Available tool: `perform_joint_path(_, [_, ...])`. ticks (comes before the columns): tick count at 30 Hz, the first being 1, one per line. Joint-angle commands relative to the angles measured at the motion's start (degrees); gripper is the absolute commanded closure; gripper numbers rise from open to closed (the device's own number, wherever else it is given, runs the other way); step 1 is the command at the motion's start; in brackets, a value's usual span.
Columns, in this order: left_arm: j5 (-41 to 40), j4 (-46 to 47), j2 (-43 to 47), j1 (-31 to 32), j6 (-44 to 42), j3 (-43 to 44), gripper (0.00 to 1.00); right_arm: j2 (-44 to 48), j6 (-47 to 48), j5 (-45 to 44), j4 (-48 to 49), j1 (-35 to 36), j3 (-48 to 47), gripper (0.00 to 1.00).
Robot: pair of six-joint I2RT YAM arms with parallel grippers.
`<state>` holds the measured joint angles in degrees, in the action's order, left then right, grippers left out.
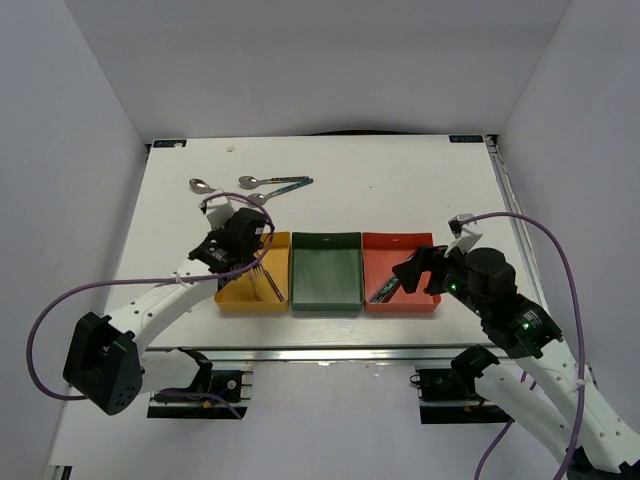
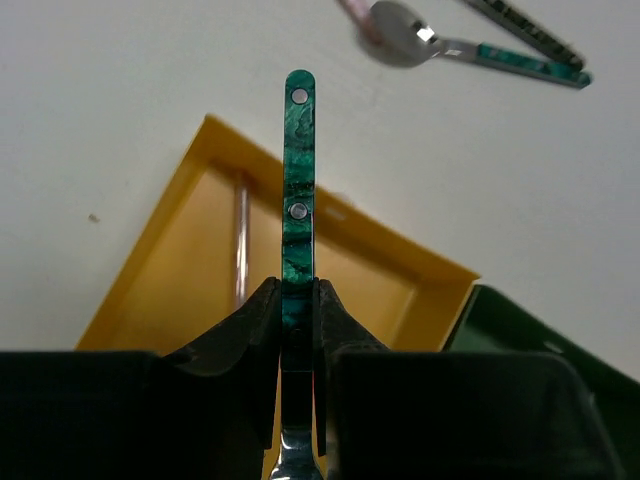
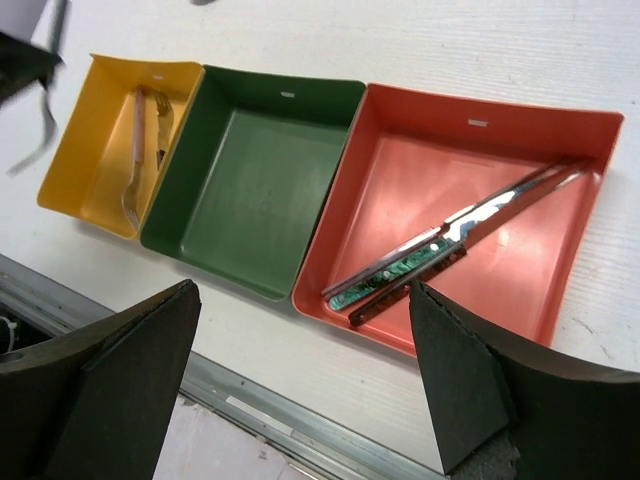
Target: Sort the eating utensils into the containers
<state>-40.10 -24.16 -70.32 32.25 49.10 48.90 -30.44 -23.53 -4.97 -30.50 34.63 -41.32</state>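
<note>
Left gripper [image 2: 298,305] clamps a teal-handled fork [image 2: 299,160] directly above the yellow tray [image 2: 165,285], which apparently collects forks; right gripper [image 3: 300,305] gapes empty.

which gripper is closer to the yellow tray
Left. The left gripper hangs right over the yellow tray, shut on a teal-handled fork; the right gripper is open over the red tray at the row's other end.
</note>
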Motion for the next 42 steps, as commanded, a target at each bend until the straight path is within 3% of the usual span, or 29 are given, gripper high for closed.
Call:
perform_joint_path(1, [-0.07,0.86,2.47,0.01,5.29,-4.06,1.00,-0.76,-1.51,2.24,5.71,0.08,1.41,0.11])
perform_joint_path(12, [-0.51,6.05,1.60,0.01,12.33,-12.95,0.98,-2.43,-2.40,3.74,6.95,0.08,2.82,0.11])
perform_joint_path(14, [-0.07,7.80,0.90,0.01,12.42,-13.31,0.87,-2.35,-2.40,3.74,6.77,0.08,3.00,0.11])
perform_joint_path(19, [-0.24,8.08,-2.09,0.01,11.72,-11.03,0.70,-2.35,-2.31,3.65,6.95,0.08,3.53,0.11])
perform_joint_path(23, [0.02,7.47,-1.22,0.01,12.33,-9.97,0.38,-2.52,-2.14,3.65,6.95,0.00,3.53,0.11])
perform_joint_path(26, [-0.16,6.16,1.59,0.01,12.60,-9.09,0.24,-2.61,-1.70,3.48,6.77,0.08,3.35,0.11])
perform_joint_path(30, [-0.95,4.39,6.42,0.09,10.23,-6.64,0.20,-2.87,-1.35,3.39,7.21,0.08,3.44,0.11])
perform_joint_path(31, [-2.78,3.34,7.21,0.09,8.57,-4.63,0.18,-3.05,-1.34,3.39,7.56,0.00,3.53,0.11])
perform_joint_path(33, [-7.24,0.54,7.40,0.09,5.93,0.37,0.02,-3.31,-1.26,3.39,8.26,0.00,3.88,0.11])
perform_joint_path(34, [-7.28,0.52,6.52,0.09,5.92,0.40,0.02,-3.31,-1.26,3.39,8.26,0.00,4.05,0.11])
perform_joint_path(38, [-18.33,-7.19,-4.18,-1.56,3.03,15.73,0.02,-4.28,-1.26,3.57,9.58,0.00,4.67,0.11])
perform_joint_path(42, [-19.59,-15.29,-23.30,-6.40,5.04,31.05,0.02,-5.07,-0.99,3.48,9.50,0.00,4.76,0.11])
